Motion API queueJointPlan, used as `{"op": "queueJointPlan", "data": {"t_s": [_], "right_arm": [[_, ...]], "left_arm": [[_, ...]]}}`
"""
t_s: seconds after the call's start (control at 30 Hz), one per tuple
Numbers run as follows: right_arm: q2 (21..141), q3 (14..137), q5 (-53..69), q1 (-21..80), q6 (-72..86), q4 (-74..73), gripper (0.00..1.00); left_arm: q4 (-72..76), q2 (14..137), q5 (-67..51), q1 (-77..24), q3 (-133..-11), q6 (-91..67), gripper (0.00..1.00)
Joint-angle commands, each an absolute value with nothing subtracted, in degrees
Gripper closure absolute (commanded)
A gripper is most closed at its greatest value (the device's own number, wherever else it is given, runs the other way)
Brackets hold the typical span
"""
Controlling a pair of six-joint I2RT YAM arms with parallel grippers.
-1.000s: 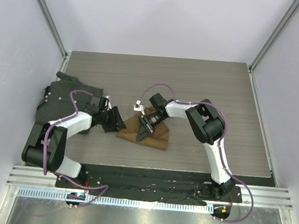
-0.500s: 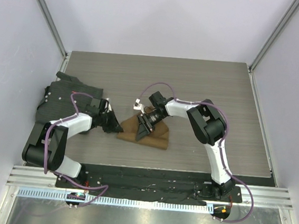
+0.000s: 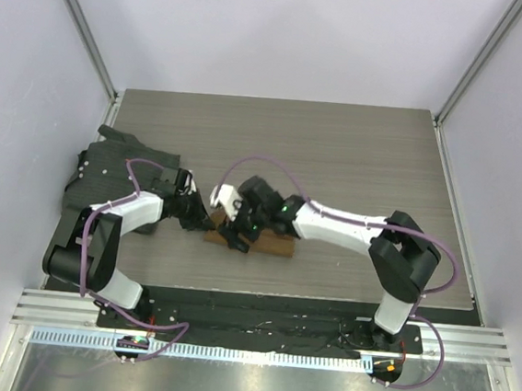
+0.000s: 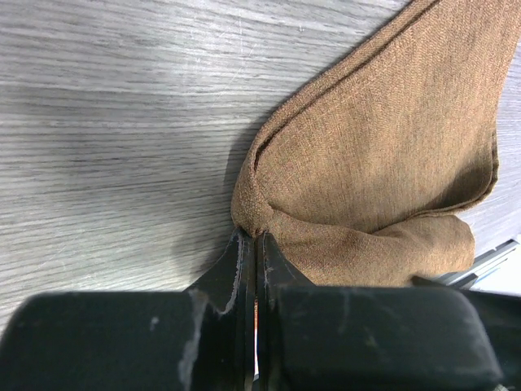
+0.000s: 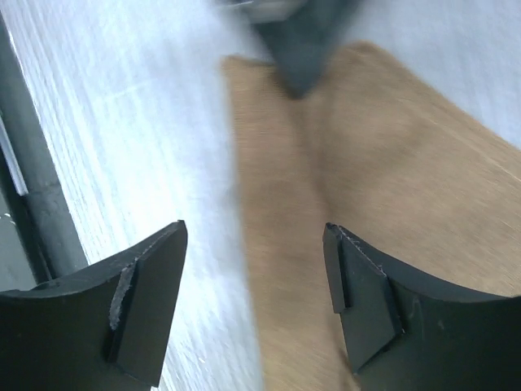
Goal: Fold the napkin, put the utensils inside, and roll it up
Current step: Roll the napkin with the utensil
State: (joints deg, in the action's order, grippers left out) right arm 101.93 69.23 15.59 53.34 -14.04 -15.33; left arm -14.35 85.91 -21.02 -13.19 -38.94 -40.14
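The napkin (image 4: 383, 155) is showing a tan-brown woven cloth, matt, with a fine and slightly rough weave. The table (image 4: 106, 122) is presenting a grey wood-grain surface, smooth, with a low sheen and fine scratches. The fingers of the left gripper (image 4: 251, 244) are appearing as matt black plastic, scuffed pale along the edges. Those of the right gripper (image 5: 254, 244) are showing the same matt black finish with chipped inner edges. The mat (image 3: 106, 176) is reading as dark, textured, matt cloth. The arm links (image 3: 332, 225) are showing smooth white plastic with a slight gloss. The rails (image 3: 47, 309) are showing bare silver metal.
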Motion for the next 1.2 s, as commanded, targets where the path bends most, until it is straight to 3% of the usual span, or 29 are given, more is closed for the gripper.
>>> {"op": "queueJointPlan", "data": {"t_s": [0.0, 0.23, 0.43, 0.53, 0.63, 0.67, 0.77, 0.87, 0.97, 1.17], "right_arm": [[100.63, 64.43, 0.62, 57.91, -20.12, -7.04, 0.24], [105.02, 65.48, -3.34, 59.06, -23.28, -7.38, 0.24], [108.19, 66.27, -3.25, 59.06, -24.79, -8.96, 0.30], [109.51, 66.88, -2.03, 58.89, -23.82, -10.19, 0.42], [109.95, 67.76, 2.43, 58.10, -21.98, -12.47, 0.61], [109.95, 67.94, 3.68, 57.57, -21.54, -13.18, 0.64], [109.86, 68.55, 9.72, 56.43, -19.78, -15.81, 0.69], [110.56, 70.04, 15.18, 54.67, -18.20, -19.33, 0.71], [111.53, 71.98, 20.19, 52.83, -16.79, -22.93, 0.72], [112.23, 73.91, 30.57, 47.47, -11.70, -24.08, 0.72]], "left_arm": [[-16.44, 87.54, -18.54, -13.01, -40.25, -39.20, 1.00], [-17.05, 88.24, -18.81, -13.01, -41.04, -38.94, 1.00], [-16.96, 88.07, -18.98, -13.01, -41.04, -38.67, 1.00], [-16.44, 87.89, -19.77, -13.01, -41.31, -38.58, 1.00], [-16.17, 86.84, -19.25, -13.01, -41.57, -38.85, 0.98], [-16.17, 86.40, -18.81, -13.01, -41.83, -39.02, 0.95], [-16.52, 84.29, -16.44, -13.01, -42.54, -39.11, 0.65], [-17.40, 82.01, -13.81, -12.92, -43.50, -38.94, 0.43], [-17.84, 79.99, -11.44, -12.92, -43.51, -38.67, 0.35], [-16.53, 75.25, -9.93, -12.92, -40.17, -38.41, 0.28]]}}
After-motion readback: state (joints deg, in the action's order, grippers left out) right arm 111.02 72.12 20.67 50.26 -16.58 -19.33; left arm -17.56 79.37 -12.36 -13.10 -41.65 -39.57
